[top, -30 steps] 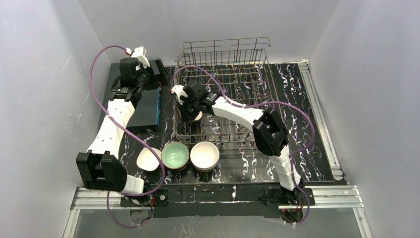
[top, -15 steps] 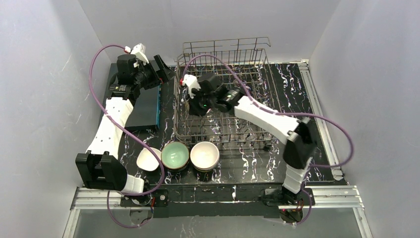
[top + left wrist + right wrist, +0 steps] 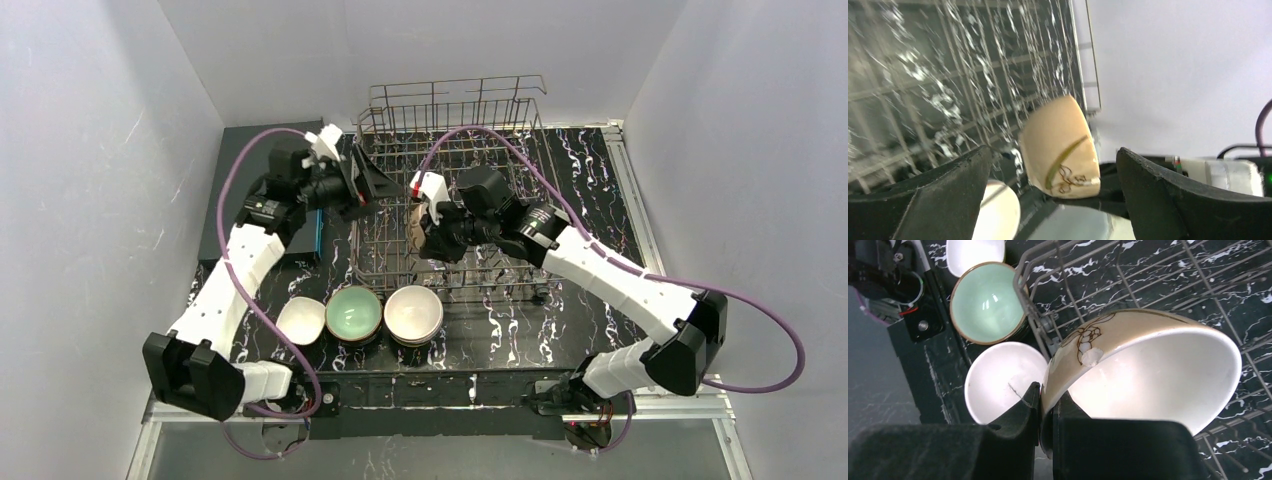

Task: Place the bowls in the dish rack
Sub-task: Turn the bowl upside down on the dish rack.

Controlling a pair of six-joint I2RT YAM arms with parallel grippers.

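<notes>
Along the near edge of the worktop point(image 3: 600, 340) three groups of bowls wait in a row, close to both arms: a white bowl point(image 3: 299, 320) on the left, a mint green bowl point(image 3: 354, 311) in the middle and a cream bowl point(image 3: 413, 311) on the right. The last two seem to sit on top of other bowls.

Just behind them stands the dish rack point(image 3: 500, 150), and I see no bowl seated between its tines yet. Over the left part of the rack, the right gripper point(image 3: 1046, 401) pinches the rim of a peach-tan bowl point(image 3: 1148, 375), with one finger inside and one outside. The bowl hangs tilted on its edge, probably so that it can slide down between the tines.

At the left side of the rack the left gripper point(image 3: 370, 183) is spread wide and holds nothing. It faces the bowl, maybe to steady it or to take it over.

At the far left corner lies a dark slab point(image 3: 228, 170), which plays no part here.
</notes>
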